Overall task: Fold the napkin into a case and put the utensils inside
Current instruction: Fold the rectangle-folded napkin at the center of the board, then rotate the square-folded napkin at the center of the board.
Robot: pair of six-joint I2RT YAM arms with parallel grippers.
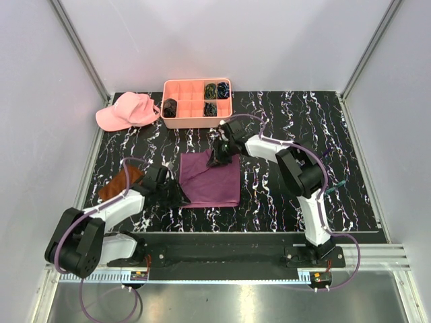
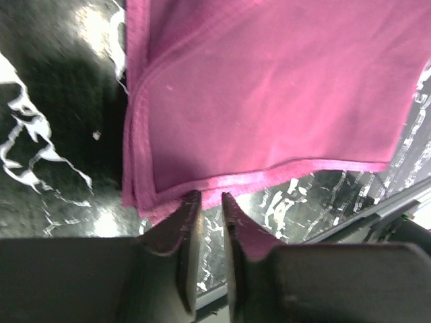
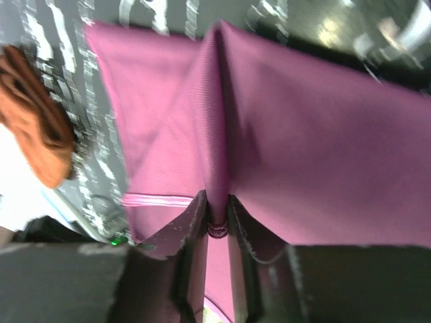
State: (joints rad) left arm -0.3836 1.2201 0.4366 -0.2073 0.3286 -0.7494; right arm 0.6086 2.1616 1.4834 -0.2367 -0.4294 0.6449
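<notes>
Bright, even overhead light, sharp from above; wrist views dimmer and smeared; glare spots on the table [image 2: 60,87]; napkin [image 3: 323,155] soft-edged.

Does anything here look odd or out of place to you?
The napkin isn't lying flat: the right hand pinches its far edge into a raised ridge, and it sits slightly askew on the table. A rust-brown cloth lies crumpled near the table's left edge.
</notes>
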